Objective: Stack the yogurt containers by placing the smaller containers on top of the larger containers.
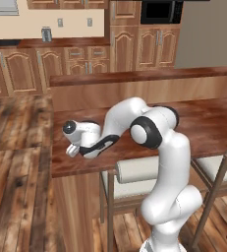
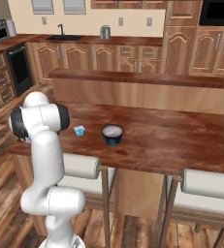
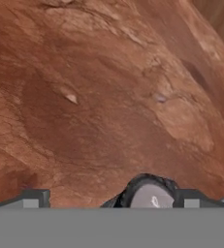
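dark-blue tub (image 2: 112, 134) beside tiny pale-blue cup (image 2: 79, 130) on wooden counter (image 2: 181, 135), hand (image 3: 111, 199) straddling narrower cup (image 3: 150, 193), grip unclear

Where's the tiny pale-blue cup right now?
In the right base view, the tiny pale-blue cup sits on the counter, just left of the wide dark-blue tub.

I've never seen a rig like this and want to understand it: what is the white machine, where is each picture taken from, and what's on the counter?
The machine is a white robot arm in a computer-rendered kitchen. Two pictures come from cameras behind it, one to its left and one to its right. The third looks along its gripper. On the wooden counter stand a wide dark-blue tub and a tiny pale-blue cup. A narrower dark cup with a pale top sits between the open fingers, apparently not clamped.
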Robot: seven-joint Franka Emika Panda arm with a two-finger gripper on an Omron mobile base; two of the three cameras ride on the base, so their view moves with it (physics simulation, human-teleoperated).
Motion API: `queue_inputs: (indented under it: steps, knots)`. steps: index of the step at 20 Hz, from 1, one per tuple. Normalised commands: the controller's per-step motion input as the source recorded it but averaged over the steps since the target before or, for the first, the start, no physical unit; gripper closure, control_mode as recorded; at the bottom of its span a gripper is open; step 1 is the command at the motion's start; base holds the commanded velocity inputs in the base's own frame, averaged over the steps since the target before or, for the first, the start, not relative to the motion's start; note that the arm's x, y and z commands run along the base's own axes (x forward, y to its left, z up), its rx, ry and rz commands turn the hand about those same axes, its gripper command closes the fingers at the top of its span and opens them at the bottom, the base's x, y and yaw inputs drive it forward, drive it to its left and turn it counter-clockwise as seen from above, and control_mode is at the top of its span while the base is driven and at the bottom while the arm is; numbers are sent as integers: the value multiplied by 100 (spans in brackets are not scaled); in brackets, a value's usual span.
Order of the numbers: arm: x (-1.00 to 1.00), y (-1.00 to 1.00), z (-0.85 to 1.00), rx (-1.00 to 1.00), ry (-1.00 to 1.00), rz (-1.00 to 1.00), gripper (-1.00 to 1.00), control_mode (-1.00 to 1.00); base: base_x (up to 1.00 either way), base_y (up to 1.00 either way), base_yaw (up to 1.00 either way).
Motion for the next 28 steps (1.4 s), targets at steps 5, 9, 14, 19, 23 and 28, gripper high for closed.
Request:
queue_inputs:
  steps: [5,9,14,19,23,28]
  knots:
    - [6,0,0,0,0,0,100,-100,0,0,0]
    - [1,-1,-1,0,0,0,100,-100,0,0,0]
    - [0,-10,-3,0,0,0,100,-100,0,0,0]
    - [1,-2,0,0,1,0,100,-100,0,0,0]
    - [1,0,1,0,3,0,100,-100,0,0,0]
    - [0,0,28,0,0,0,100,-100,0,0,0]
